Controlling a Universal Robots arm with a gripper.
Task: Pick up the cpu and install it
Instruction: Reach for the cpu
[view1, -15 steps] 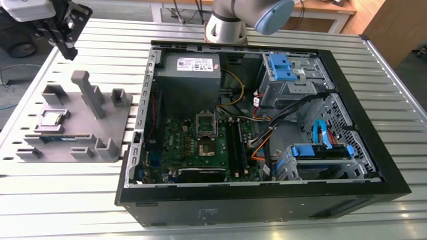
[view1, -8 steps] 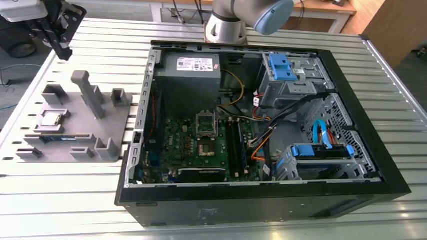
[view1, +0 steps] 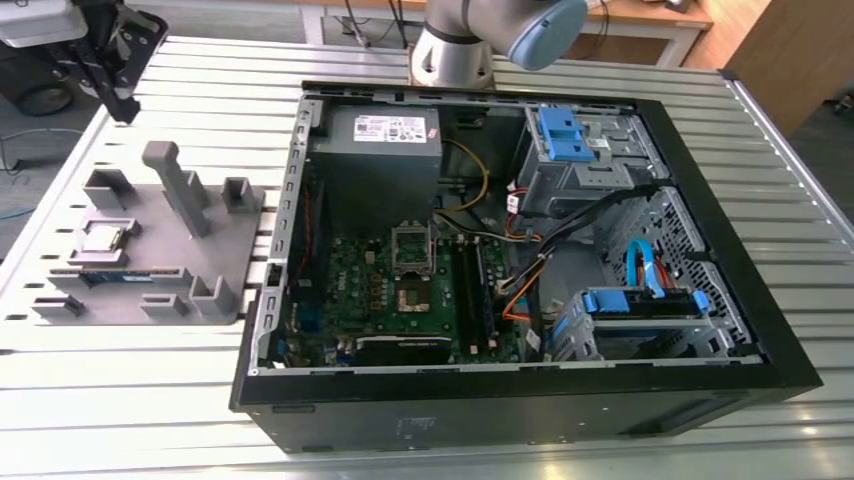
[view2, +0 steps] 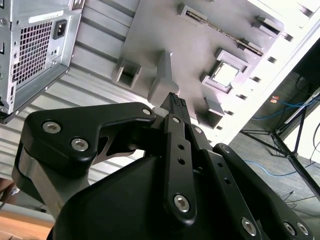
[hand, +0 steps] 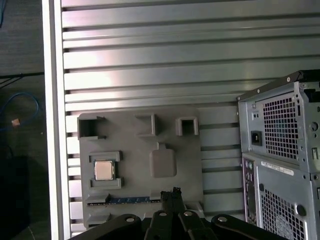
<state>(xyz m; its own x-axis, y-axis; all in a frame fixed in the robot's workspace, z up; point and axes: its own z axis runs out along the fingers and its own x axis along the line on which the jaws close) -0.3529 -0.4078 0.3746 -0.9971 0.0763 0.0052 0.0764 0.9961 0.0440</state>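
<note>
my gripper (hand: 173, 193) hangs above the grey holder tray (hand: 131, 150) on the table (hand: 150, 75), fingers pressed together, holding nothing. the cpu (hand: 104, 170) sits in the tray's square pocket.

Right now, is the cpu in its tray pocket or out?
In. The cpu lies flat in the square pocket of the grey tray, apart from the gripper.
</note>
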